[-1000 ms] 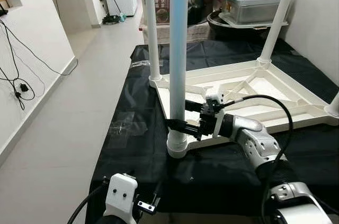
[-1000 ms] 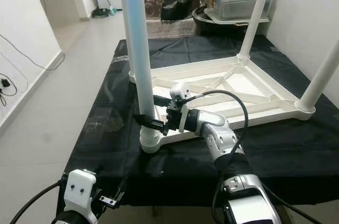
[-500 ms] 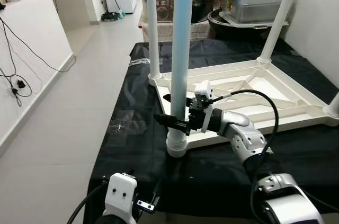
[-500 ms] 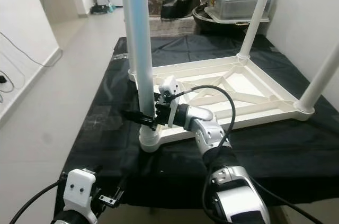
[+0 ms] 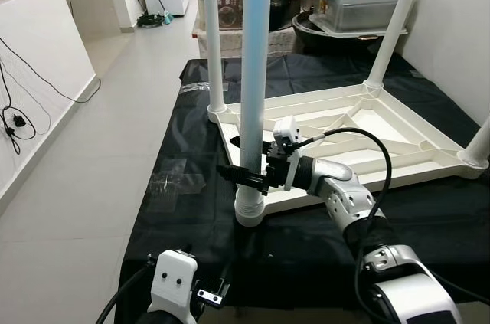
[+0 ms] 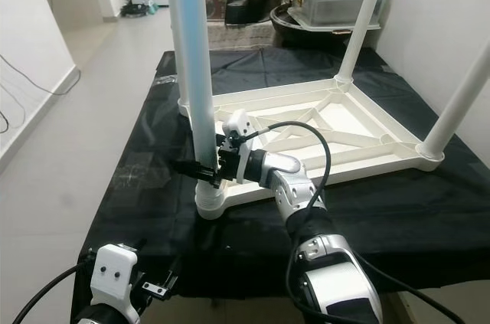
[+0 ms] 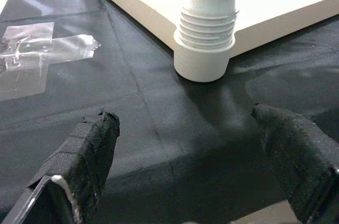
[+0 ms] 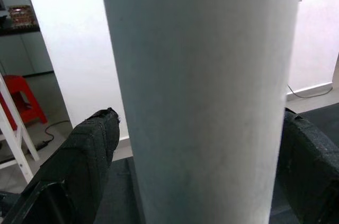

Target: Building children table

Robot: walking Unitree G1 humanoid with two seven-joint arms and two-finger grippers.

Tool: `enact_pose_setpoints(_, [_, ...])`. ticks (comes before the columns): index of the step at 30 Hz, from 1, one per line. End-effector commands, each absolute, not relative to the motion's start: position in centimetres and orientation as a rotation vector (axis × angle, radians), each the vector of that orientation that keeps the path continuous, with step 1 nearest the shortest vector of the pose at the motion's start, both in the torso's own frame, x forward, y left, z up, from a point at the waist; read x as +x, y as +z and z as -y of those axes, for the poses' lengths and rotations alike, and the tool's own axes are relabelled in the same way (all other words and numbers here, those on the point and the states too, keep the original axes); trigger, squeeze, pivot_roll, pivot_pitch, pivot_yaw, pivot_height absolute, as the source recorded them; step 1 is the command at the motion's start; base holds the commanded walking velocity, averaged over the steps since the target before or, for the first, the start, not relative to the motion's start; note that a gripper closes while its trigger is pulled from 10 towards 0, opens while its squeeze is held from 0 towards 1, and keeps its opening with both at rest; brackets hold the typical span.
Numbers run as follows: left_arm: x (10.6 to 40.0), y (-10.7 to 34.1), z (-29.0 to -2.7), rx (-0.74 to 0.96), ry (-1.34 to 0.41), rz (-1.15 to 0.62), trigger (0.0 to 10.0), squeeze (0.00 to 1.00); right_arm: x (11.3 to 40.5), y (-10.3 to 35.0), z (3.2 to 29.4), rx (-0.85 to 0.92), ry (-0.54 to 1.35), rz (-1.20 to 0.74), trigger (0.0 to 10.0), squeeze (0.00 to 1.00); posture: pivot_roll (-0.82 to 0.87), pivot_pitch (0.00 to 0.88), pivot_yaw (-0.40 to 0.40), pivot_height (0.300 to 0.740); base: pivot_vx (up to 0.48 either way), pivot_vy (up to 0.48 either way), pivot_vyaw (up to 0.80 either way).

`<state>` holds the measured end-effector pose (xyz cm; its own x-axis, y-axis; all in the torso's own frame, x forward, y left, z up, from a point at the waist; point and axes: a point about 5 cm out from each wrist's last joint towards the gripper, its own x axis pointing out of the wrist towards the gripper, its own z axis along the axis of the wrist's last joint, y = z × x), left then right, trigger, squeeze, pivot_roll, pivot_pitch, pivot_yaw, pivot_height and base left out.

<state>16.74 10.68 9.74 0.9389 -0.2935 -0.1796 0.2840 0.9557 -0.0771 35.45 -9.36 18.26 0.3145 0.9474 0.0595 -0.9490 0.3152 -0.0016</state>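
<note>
Upturned white plastic children's table top [image 5: 398,129] lying on a black cloth-covered work surface [image 5: 191,148], ribbed underside up, legs pointing upward. The pale blue-white round plastic leg [image 5: 253,71] stands upright in the near-left corner socket [image 5: 249,213]. The right gripper [image 5: 246,174] reaches across at low height, one black finger on each side of the leg; in the right wrist view the fingers [image 8: 85,155] flank the tube, but whether they press on it cannot be told. The left gripper [image 7: 185,144] hangs open above the near surface edge, facing the socket. To seat the leg well, judged: keep it vertical, grip low, turn about its own axis. Threads under the collar are partly hidden; leg tops are cut off
</note>
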Motion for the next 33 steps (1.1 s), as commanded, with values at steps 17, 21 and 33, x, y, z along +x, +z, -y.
enact_pose_setpoints(17, [16.6,9.7,-10.9,-0.036,-0.286,-0.198,10.0,0.00,35.3,18.0,8.4,0.011,1.274,0.065,0.0,0.00,0.09,0.038,-0.021,0.740,0.000,0.000,0.00])
enact_pose_setpoints(21, [16.7,9.7,-11.0,-0.045,-0.274,-0.198,10.0,0.00,35.1,17.8,8.3,0.009,1.268,0.068,0.0,0.00,0.09,0.038,-0.021,0.740,0.000,0.000,0.00])
enact_pose_setpoints(33, [17.8,10.4,-12.7,-0.084,-0.173,-0.158,10.0,0.00,35.9,15.7,11.2,-0.029,0.631,0.030,0.0,0.00,0.07,0.041,-0.010,0.740,0.000,0.000,0.00])
